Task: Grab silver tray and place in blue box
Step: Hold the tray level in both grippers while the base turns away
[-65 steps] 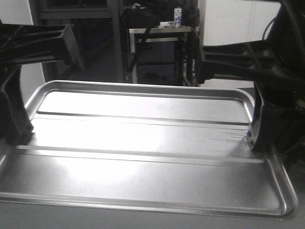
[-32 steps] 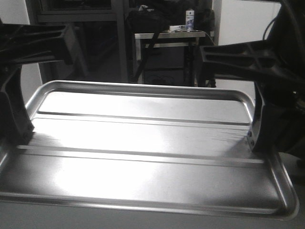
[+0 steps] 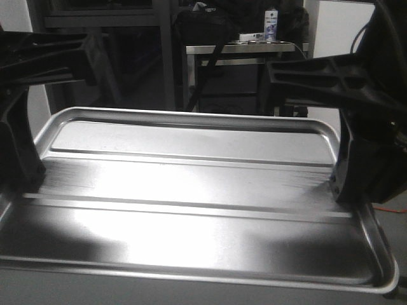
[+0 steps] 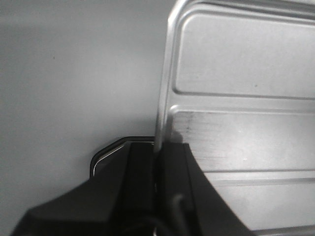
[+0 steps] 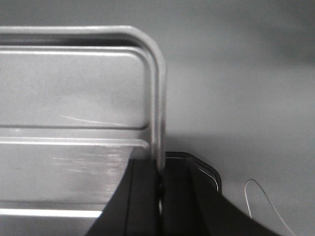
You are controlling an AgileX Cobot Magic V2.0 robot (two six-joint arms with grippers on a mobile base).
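Observation:
The silver tray (image 3: 191,184) fills the front view, held level between my two arms, with its two long ridges running left to right. My left gripper (image 3: 25,181) is shut on the tray's left rim; the left wrist view shows the rim (image 4: 165,88) pinched between the black fingers (image 4: 142,167) of that gripper (image 4: 158,152). My right gripper (image 3: 343,187) is shut on the right rim. In the right wrist view the tray (image 5: 74,88) and its rim run down into the closed jaws of that gripper (image 5: 160,169). The blue box is out of view.
Behind the tray stand dark shelving and a metal table (image 3: 248,51) with a white bottle (image 3: 271,24) on it. An orange cable (image 3: 389,206) lies at the right edge. Both wrist views show plain grey floor below, with a thin white wire (image 5: 261,196) on it in the right one.
The background table and bottle have slid to the right in the front view. The tray and both grippers keep the same place in the frame, and both grips are unchanged.

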